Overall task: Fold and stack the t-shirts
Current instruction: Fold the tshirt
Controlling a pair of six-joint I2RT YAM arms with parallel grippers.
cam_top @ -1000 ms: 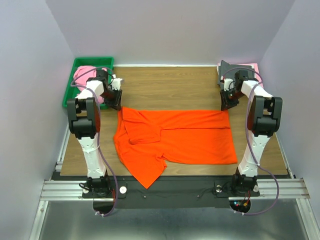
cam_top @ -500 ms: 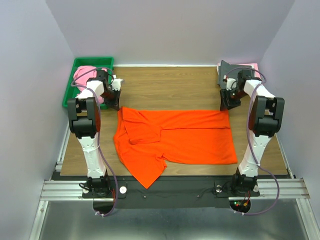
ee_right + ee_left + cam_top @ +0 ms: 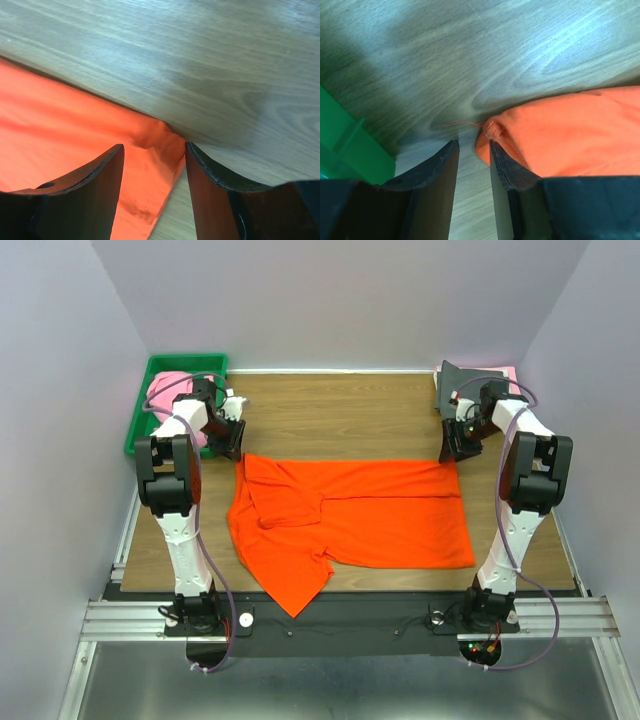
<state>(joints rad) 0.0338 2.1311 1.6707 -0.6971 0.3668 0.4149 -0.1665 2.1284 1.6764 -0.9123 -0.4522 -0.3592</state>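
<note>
Left gripper point(image 3: 231, 438) hangs low at the far left corner of the bright orange cloth t-shirt point(image 3: 350, 510). Its two fingers are a little apart. The corner sits just in front of the gap, not pinched. The shirt lies flat on the brown wooden table point(image 3: 340, 410). Its long way runs left to right, neck end left, bottom edge right. Right gripper point(image 3: 455, 444) is at the far right corner, fingers wide apart, with the corner between them. Each arm is nearest its own corner.

A green plastic tray point(image 3: 138, 426) sits at the far left corner of the wooden table point(image 3: 340, 412).
</note>
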